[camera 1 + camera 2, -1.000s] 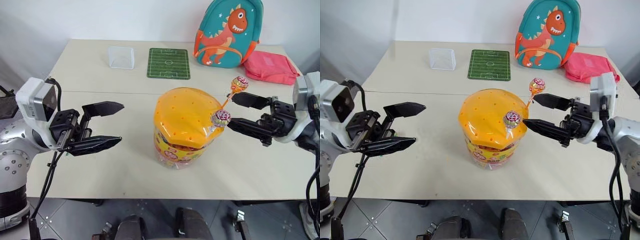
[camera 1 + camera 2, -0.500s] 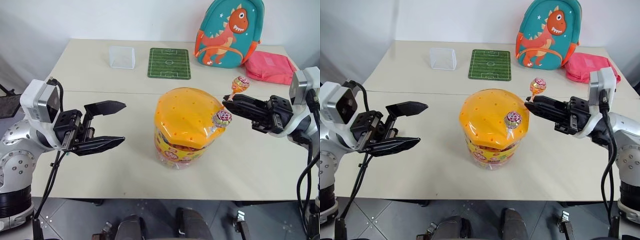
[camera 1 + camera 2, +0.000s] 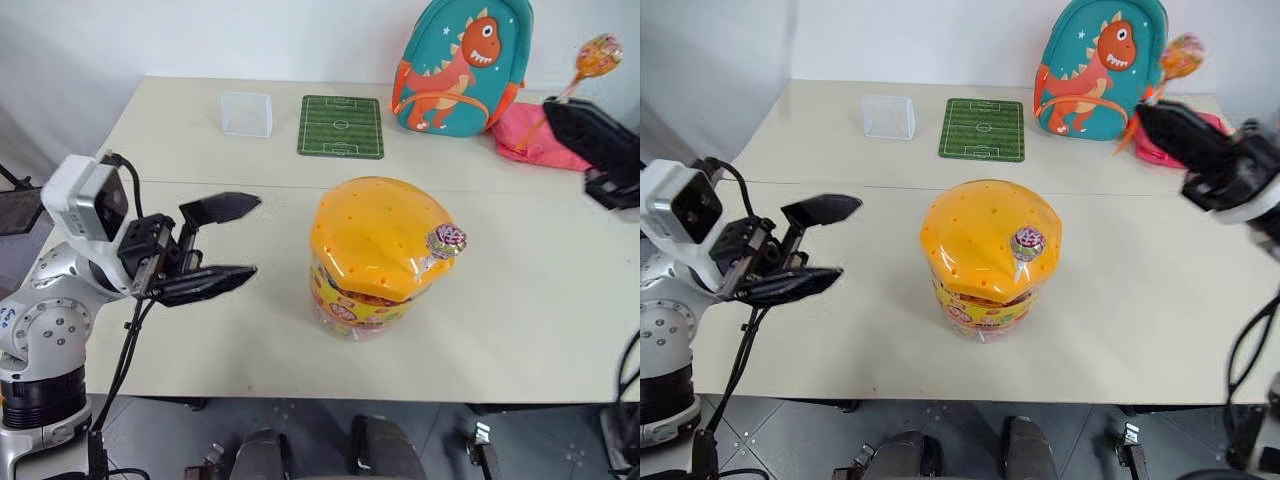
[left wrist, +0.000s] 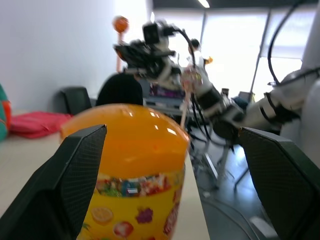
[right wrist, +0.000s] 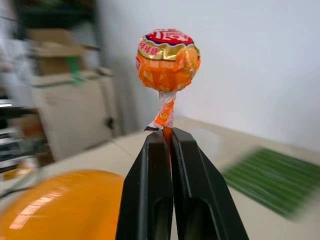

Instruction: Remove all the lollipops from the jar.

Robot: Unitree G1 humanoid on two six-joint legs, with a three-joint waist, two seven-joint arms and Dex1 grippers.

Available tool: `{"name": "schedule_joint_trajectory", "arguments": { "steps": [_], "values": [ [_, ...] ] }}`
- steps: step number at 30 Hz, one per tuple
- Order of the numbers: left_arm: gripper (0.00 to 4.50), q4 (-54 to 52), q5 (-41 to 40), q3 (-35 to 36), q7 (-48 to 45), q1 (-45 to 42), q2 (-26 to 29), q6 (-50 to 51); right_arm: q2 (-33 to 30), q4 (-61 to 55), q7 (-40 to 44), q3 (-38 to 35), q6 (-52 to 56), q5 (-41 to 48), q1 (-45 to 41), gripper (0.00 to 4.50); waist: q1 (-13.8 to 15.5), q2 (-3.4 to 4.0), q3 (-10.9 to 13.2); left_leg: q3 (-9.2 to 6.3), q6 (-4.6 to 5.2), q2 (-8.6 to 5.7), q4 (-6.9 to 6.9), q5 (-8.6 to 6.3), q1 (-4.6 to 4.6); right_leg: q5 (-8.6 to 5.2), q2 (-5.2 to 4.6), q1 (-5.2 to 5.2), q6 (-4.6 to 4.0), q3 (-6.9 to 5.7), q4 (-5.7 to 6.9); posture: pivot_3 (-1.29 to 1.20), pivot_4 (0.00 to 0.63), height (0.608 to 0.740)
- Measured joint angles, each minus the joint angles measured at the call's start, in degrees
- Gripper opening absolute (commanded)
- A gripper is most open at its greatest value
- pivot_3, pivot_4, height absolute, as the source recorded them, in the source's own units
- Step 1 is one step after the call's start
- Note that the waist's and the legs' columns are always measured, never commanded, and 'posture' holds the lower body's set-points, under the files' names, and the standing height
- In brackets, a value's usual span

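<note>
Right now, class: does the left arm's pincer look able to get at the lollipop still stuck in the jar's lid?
Probably not directly. The lollipop sits on the far side of the jar from the open left pincer, so the domed lid lies between them.

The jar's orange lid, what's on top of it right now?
One lollipop stands with its stick in the orange lid of the jar, on the side toward the right tool. The label hides most of what's inside.

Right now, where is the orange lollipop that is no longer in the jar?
The orange lollipop is pinched by its stick in the right gripper, raised at the robot's right beside the dinosaur backpack and above the pink pouch.
</note>
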Motion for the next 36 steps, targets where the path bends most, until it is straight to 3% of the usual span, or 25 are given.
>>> {"name": "schedule_joint_trajectory", "arguments": {
  "steps": [3,9,16,20,22,26,29,33,36],
  "values": [
    [4.50,0.21,6.42,-3.28,-6.09,2.48,1.32,-5.77,-8.90,4.22,-4.95,5.00,3.55,-11.01,4.58,0.06,-0.14,0.09,-0.02,0.08,0.00,0.01,-0.08,0.00,0.02,0.00,0.00,0.00,0.00,0.03,-0.11,0.00,0.150,0.740],
    [4.50,1.22,11.81,-6.42,-10.55,4.50,0.96,-11.94,-16.95,8.67,-5.86,18.98,10.43,-26.04,10.75,0.06,-0.19,0.30,0.04,0.14,0.00,0.03,-0.08,0.01,0.00,0.00,0.01,-0.04,0.00,0.10,-0.17,0.00,0.150,0.740],
    [4.50,4.12,13.29,-6.72,-9.21,3.95,-1.81,-14.83,-11.43,15.90,-1.64,28.96,4.38,-37.47,12.05,0.06,-0.22,0.32,0.04,0.17,0.01,0.02,-0.04,0.01,-0.05,0.00,0.04,0.01,0.00,0.09,-0.38,0.00,0.150,0.740],
    [4.50,4.74,13.46,-6.77,-8.76,3.47,-1.15,-14.07,-10.63,17.08,1.18,29.63,2.89,-40.17,11.76,0.93,-0.21,0.39,0.03,0.16,0.01,0.03,-0.05,0.01,-0.05,0.00,0.04,0.02,0.00,0.08,-0.39,0.00,0.150,0.740],
    [4.50,4.78,13.25,-6.63,-8.70,3.31,-0.21,-12.95,-11.62,16.84,4.66,29.60,1.37,-41.17,12.96,1.59,-0.19,0.39,0.03,0.14,0.01,0.03,-0.07,0.01,-0.04,0.00,0.05,0.03,0.00,0.07,-0.39,0.00,0.150,0.740],
    [4.50,5.03,13.03,-5.89,-8.63,2.52,0.27,-12.46,-11.62,16.90,11.17,25.09,-6.03,-40.99,15.33,2.86,0.00,0.47,0.07,0.15,0.01,0.01,-0.05,0.01,-0.07,0.01,0.03,0.03,0.01,0.06,-0.44,0.00,0.150,0.740],
    [4.50,6.83,12.00,-4.50,-7.80,0.98,-0.04,-12.18,-11.53,14.03,24.54,12.44,-18.95,-37.23,20.73,3.83,0.12,0.51,0.09,0.08,0.01,0.03,-0.10,0.01,0.00,0.02,0.08,0.11,0.03,0.00,-0.42,0.00,0.150,0.740],
    [4.50,8.12,7.92,-1.62,-4.39,-0.42,-1.91,-9.75,-8.75,6.90,33.27,1.00,-23.05,-30.17,22.85,3.83,0.02,0.49,0.10,0.04,0.01,0.03,-0.03,0.01,0.00,0.03,0.06,0.17,0.05,0.02,-0.42,0.00,0.150,0.740],
    [4.50,8.12,6.40,-0.49,-3.28,-0.70,-1.89,-8.50,-6.12,-3.44,34.26,-3.38,-21.01,-23.60,23.37,3.83,-0.14,0.48,0.09,0.01,0.01,0.05,-0.03,0.01,0.06,0.03,0.07,0.17,0.05,0.03,-0.33,0.00,0.150,0.740]
  ]
}}
